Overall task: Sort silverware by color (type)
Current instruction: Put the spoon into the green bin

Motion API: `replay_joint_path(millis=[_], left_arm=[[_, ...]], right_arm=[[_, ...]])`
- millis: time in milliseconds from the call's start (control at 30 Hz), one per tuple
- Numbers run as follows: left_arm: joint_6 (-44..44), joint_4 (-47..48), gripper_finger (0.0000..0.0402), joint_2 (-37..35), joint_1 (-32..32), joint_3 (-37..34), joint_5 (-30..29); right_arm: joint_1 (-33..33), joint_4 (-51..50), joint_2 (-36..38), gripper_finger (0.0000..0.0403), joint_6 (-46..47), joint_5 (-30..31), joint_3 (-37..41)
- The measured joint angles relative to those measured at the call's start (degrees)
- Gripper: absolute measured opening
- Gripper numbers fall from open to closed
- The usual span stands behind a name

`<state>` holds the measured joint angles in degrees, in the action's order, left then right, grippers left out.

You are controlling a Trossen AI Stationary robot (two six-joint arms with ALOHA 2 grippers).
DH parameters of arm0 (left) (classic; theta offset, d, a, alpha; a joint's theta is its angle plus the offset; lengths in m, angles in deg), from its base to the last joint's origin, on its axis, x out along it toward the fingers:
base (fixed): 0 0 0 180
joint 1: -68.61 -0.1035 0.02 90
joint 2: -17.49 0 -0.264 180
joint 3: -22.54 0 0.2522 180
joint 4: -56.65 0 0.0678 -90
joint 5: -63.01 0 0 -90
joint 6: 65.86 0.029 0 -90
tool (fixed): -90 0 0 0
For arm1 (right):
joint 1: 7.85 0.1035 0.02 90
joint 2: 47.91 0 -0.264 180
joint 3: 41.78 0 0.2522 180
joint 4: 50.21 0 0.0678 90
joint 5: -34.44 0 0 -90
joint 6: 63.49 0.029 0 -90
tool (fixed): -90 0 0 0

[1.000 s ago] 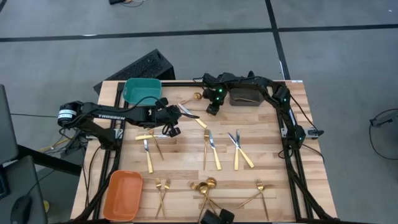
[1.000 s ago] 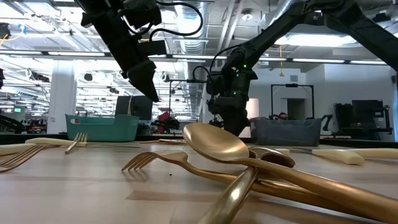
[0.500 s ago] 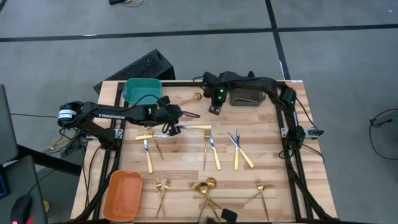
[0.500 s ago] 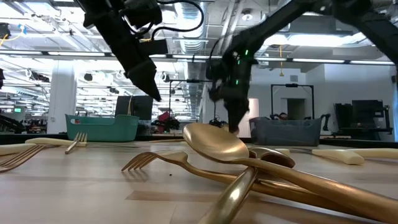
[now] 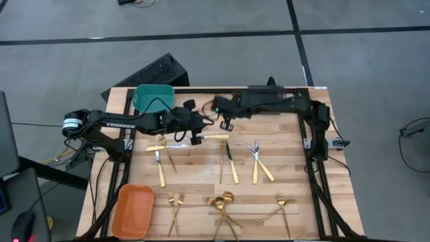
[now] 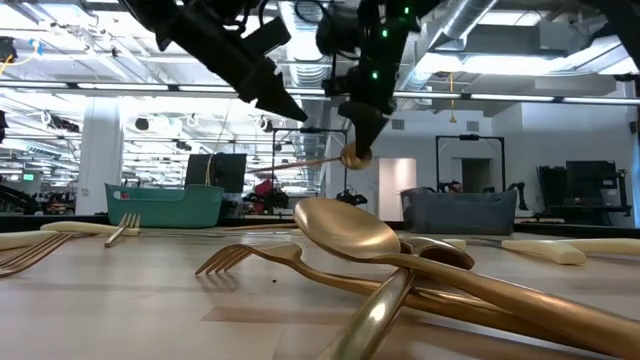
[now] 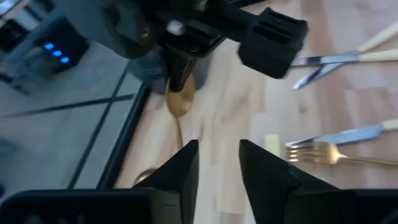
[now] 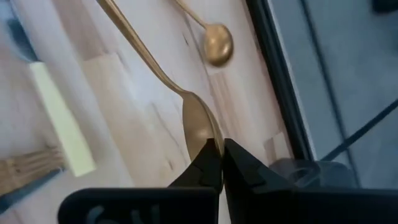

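Observation:
My right gripper (image 5: 224, 125) hangs over the table's far middle, shut on a gold spoon (image 6: 348, 156) that is in the air. The spoon's handle (image 6: 300, 163) runs toward my left gripper (image 5: 199, 128). That gripper stands open just to the left; in the left wrist view the handle (image 7: 180, 134) reaches toward the gap between its fingers (image 7: 219, 163). I cannot tell whether it touches them. More silverware lies flat on the table: a knife (image 5: 209, 137), forks and knives (image 5: 228, 161), and gold spoons (image 5: 222, 200) near the front. My right gripper pinches the spoon's bowl (image 8: 198, 127) between its two fingertips, near the bowl's tip. The fingers come from above, pointing down. The spoon is lifted clear of the table, and its handle sticks out roughly level toward the table's left.
A teal bin (image 5: 153, 97) stands at the far left and an orange bin (image 5: 133, 210) at the near left. A dark grey bin (image 6: 460, 212) sits at the far right under my right arm. Another gold spoon (image 8: 217, 43) lies by the far edge.
My right gripper has dipped to the table, taken hold of the spoon and lifted it clear. My left gripper has risen and tipped flatter. The knife beside it has turned from slanting to crosswise.

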<state>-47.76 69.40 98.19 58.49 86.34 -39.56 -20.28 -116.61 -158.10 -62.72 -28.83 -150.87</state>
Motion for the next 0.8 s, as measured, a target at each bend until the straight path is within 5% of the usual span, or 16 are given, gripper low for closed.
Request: replay_joint_path(millis=[400,567,800], left_arm=[[-5.70,9.26,0.0190,-0.02,0.60,0.00,1.14],[-8.02,9.53,0.0161,-0.02,0.58,-0.02,5.62],[-10.06,13.41,0.0068,-0.02,0.46,-0.02,5.93]], right_arm=[[10.95,4.37,-0.41,0.0026,2.21,3.65,-0.02],[12.54,6.10,-0.88,0.0027,1.79,4.64,0.00],[12.92,7.18,-0.83,0.0027,2.17,6.59,-0.04]])
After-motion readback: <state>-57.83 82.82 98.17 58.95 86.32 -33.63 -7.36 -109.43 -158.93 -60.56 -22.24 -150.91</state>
